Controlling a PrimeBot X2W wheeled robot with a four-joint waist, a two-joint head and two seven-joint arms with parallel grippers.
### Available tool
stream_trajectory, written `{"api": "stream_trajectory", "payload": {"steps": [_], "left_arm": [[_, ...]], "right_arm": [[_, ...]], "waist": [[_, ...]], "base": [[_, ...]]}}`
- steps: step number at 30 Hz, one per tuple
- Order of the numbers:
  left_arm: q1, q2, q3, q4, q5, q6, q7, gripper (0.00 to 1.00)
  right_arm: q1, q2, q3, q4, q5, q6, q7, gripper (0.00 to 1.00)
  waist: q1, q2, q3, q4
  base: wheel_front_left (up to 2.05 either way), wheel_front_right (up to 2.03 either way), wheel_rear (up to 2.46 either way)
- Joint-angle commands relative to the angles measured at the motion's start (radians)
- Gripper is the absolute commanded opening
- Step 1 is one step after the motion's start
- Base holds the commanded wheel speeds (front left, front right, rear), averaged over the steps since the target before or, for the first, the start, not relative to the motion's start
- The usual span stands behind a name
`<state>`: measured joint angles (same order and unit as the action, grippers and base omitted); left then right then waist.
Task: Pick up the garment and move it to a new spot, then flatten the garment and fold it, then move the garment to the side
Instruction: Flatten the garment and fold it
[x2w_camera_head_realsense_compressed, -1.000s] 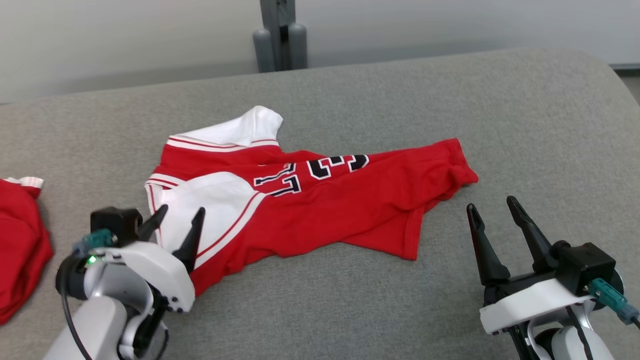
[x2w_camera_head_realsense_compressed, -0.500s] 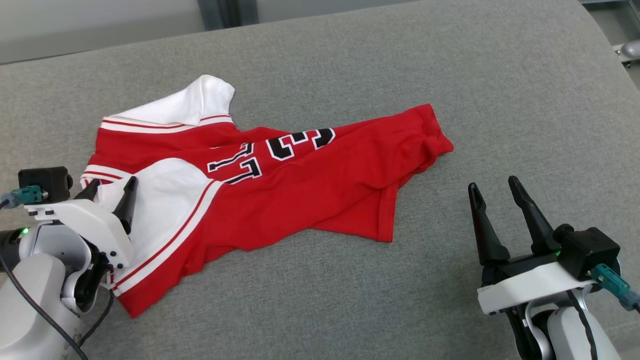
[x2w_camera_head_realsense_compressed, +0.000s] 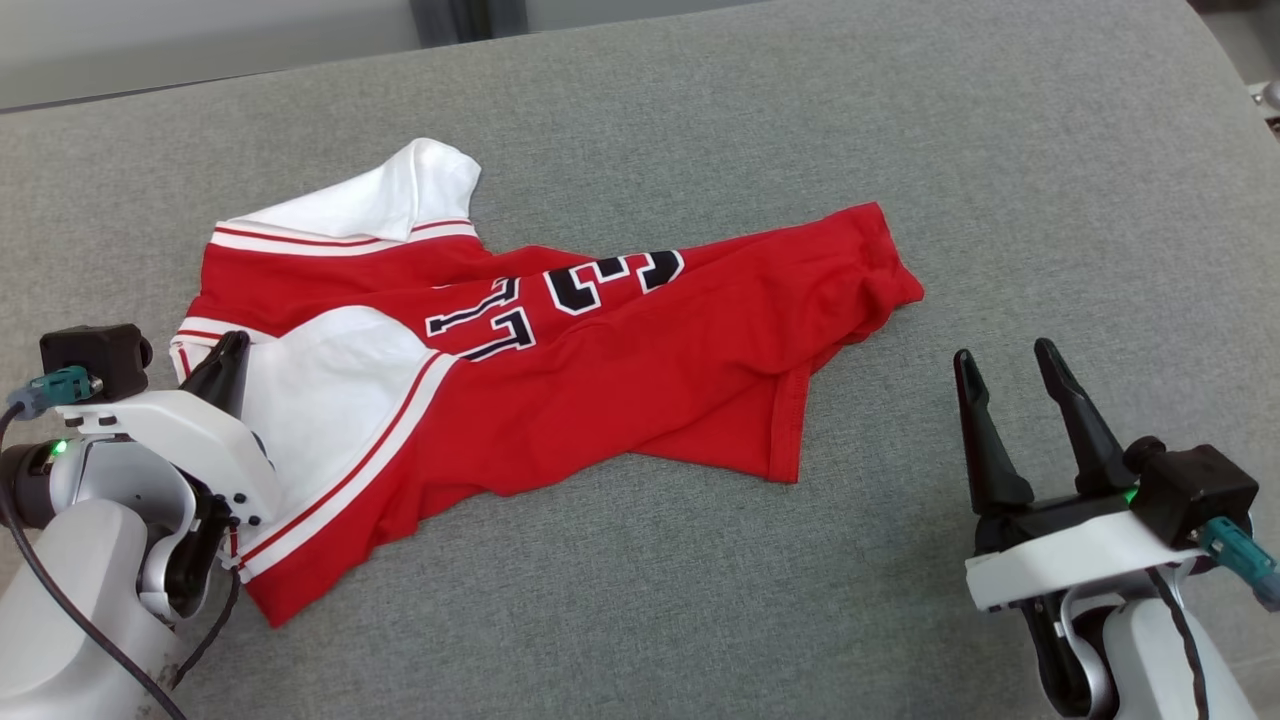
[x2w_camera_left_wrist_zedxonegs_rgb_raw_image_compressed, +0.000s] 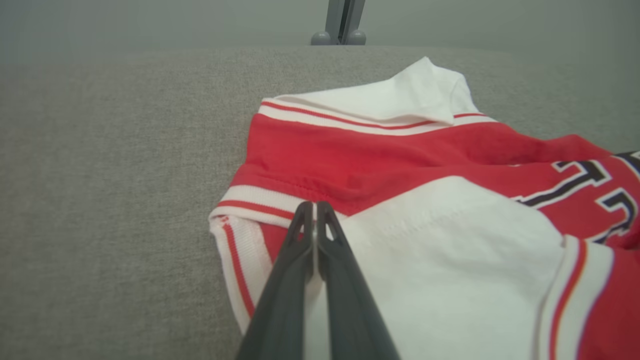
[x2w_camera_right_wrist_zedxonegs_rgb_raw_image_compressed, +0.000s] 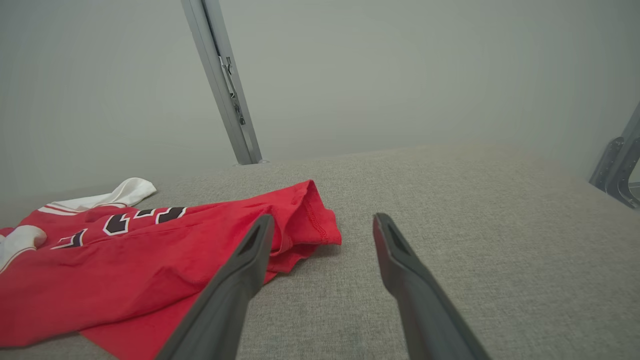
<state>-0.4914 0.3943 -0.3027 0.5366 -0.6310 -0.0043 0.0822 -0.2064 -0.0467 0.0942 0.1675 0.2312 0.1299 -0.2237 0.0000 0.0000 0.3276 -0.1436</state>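
Up close, left gripper pinches the garment at its edge.

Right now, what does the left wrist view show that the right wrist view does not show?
Left wrist view: the left pincer, shut on the white sleeve beside its striped trim. Right wrist view: the right pincer, open over the grey cushion, and the red hem at the far end. Both: the garment with its black lettering.
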Motion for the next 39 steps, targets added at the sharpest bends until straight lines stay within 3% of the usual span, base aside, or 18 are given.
{"api": "stream_trajectory", "payload": {"steps": [1,11,23,24,25,26,27,28,33,39], "left_arm": [[0.016,0.001,0.002,-0.013,0.007,0.010,-0.011,0.00],[0.038,-0.015,-0.013,-0.140,0.019,0.047,-0.020,0.00],[0.045,-0.043,-0.072,-0.297,0.056,0.070,-0.012,0.00],[0.047,-0.042,-0.075,-0.303,0.060,0.073,-0.011,0.00],[0.048,-0.041,-0.076,-0.311,0.063,0.075,-0.010,0.00],[0.049,-0.040,-0.075,-0.320,0.063,0.076,-0.018,0.00],[0.049,-0.039,-0.075,-0.324,0.065,0.078,-0.023,0.00],[0.051,-0.040,-0.075,-0.327,0.064,0.081,-0.025,0.00],[0.050,-0.033,-0.051,-0.357,0.067,0.105,-0.058,0.00],[0.061,0.002,-0.003,-0.450,0.079,0.137,-0.109,0.00]], "right_arm": [[-0.018,-0.007,-0.010,0.000,0.004,0.002,-0.008,1.00],[-0.128,-0.020,-0.016,0.062,0.001,0.002,0.053,1.00],[-0.301,-0.108,0.089,0.334,0.102,0.002,0.108,1.00],[-0.311,-0.111,0.096,0.349,0.114,0.002,0.107,0.89],[-0.321,-0.109,0.103,0.360,0.134,0.002,0.104,0.56],[-0.329,-0.111,0.116,0.371,0.151,0.002,0.106,0.38],[-0.339,-0.116,0.124,0.381,0.166,0.002,0.102,0.09],[-0.347,-0.118,0.129,0.384,0.184,0.002,0.096,0.00],[-0.365,-0.139,0.160,0.364,0.270,0.002,0.071,0.00],[-0.366,-0.191,0.137,0.249,0.338,0.001,0.018,0.00]], "waist": [[0.0000,0.0000,-0.002,0.006],[0.0000,0.0000,0.005,0.047],[0.0000,0.0000,0.034,0.124],[0.0000,0.0000,0.036,0.126],[0.0000,0.0000,0.038,0.128],[0.0000,0.0000,0.039,0.128],[0.0000,0.0000,0.040,0.129],[0.0000,0.0000,0.041,0.129],[0.0000,0.0000,0.033,0.123],[0.0000,0.0000,-0.001,0.107]], "base": [[0.00,0.00,0.00],[0.00,0.00,0.00],[0.00,0.00,0.00],[0.00,0.00,0.00],[0.00,0.00,0.00],[0.00,0.00,0.00],[0.00,0.00,0.00],[0.00,0.00,0.00],[0.00,0.00,0.00],[0.00,0.00,0.00]]}}
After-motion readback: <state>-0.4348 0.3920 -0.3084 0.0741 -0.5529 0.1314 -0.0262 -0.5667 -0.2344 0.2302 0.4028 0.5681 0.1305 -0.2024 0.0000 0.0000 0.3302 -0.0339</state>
